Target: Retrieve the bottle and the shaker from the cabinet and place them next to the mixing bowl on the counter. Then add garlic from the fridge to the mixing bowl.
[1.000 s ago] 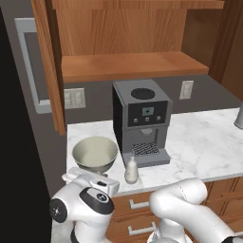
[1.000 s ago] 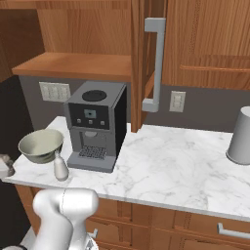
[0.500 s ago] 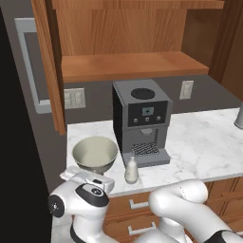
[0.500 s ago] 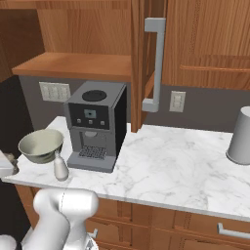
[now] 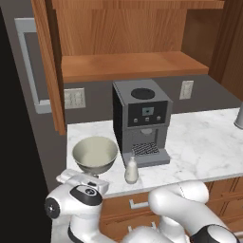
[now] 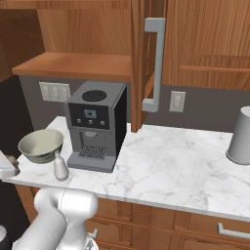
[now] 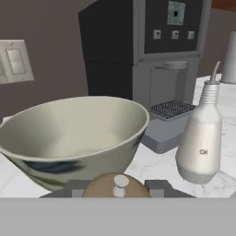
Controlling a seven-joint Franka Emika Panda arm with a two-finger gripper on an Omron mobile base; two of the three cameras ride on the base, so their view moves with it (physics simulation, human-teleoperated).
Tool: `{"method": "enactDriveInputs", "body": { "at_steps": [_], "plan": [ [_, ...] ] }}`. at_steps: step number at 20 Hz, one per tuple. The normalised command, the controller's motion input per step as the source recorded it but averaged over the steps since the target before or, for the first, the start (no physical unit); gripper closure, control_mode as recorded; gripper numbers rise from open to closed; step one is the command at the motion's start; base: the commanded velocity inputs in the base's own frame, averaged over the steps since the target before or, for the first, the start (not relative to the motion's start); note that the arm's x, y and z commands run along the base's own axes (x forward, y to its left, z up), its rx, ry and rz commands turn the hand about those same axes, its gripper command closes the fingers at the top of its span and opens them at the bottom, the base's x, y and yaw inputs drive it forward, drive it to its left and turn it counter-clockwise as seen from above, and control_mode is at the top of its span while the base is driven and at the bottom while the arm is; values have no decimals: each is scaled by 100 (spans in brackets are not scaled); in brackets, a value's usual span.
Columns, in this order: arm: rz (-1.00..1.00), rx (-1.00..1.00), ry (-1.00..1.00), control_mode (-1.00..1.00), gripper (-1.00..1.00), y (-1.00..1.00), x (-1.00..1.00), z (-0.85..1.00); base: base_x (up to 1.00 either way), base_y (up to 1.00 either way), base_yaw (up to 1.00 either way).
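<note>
Reddish-brown wood filled the background: the cabinet (image 5: 133, 66) hung open over a grey wall, its shelf bare and its tall door (image 5: 47, 66) swung wide. Below it ran the bench (image 6: 171, 171), white marble with grey veins over brown drawers with silver handles.

By my reading, roughly half the work was done. The bottle (image 5: 131, 170) already stood upright on the bench just beside the mixing bowl (image 5: 95, 154), in front of the dark coffee machine (image 5: 141, 121). The shaker (image 7: 117, 185) was not yet set down: in the hand view its brown domed top and pale knob sat between the finger tips of the gripper (image 7: 117, 188), which was clamped on it, low and close in front of the bowl near the bench's front edge. Placing the shaker, then fetching garlic from the fridge and dropping it into the bowl, looked to be what was left.

As for surfaces and shapes, the bowl was wide and round, glazed grey-beige outside with a smooth pale interior and nothing in it. The bottle was glossy white, rounded in the body and tapering to a thin pointed spout. The coffee machine was boxy, matt dark grey, with a slotted drip tray. A plain pale cylinder (image 6: 240, 136) stood well apart, at the far right of the bench.
</note>
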Motion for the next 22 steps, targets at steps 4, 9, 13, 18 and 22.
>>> {"method": "enactDriveInputs", "body": {
  "at_steps": [4,9,13,18,22],
  "plan": [
    [0,0,0,-100,100,7,10,-24,0,0,0],
    [0,0,-1,-100,100,0,5,-23,0,0,0],
    [0,0,0,-100,100,0,1,-23,0,0,0],
    [0,0,-1,-100,100,0,2,-21,0,0,0],
    [0,0,0,-100,100,0,3,-19,0,0,0]
  ]
}}
